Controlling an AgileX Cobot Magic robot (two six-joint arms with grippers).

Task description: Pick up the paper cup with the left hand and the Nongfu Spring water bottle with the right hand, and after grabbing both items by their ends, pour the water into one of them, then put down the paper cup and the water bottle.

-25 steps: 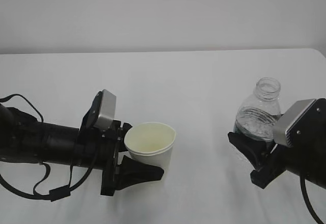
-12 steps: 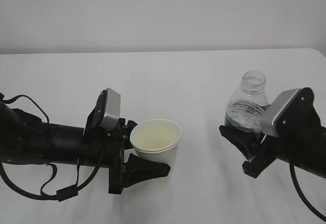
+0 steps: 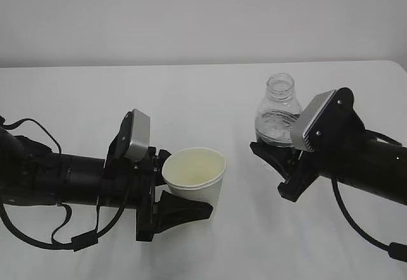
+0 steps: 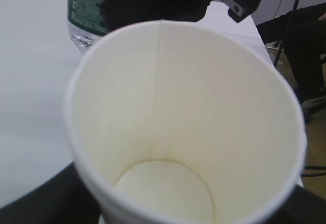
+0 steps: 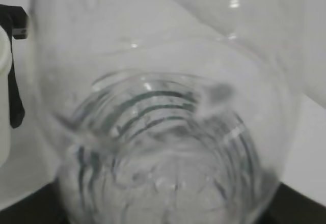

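1. The left hand (image 3: 181, 209) is clamped around the lower wall of the paper cup (image 3: 194, 177); the cup sits upright between its fingers, mouth open and dry inside in the left wrist view. A hard squeeze could buckle that thin wall.
2. The right hand (image 3: 275, 159) is pinching the Nongfu Spring water bottle (image 3: 277, 112) low on its body, the capless neck rising above the jaws. The bottle stands well apart from the cup, off to the cup's right.
3. Risk one: the water (image 5: 168, 178) sits low in the bottle, so the tilt has to go far, and with no cap a quick tip could send a gush past the rim onto the table (image 3: 210, 95).
4. Risk two: that ribbed plastic is slick and soft, and held this low the bottle could swivel in the jaws.
5. Risk three: mouth and rim misaligned, and the stream lands on the left hand's fingers instead.
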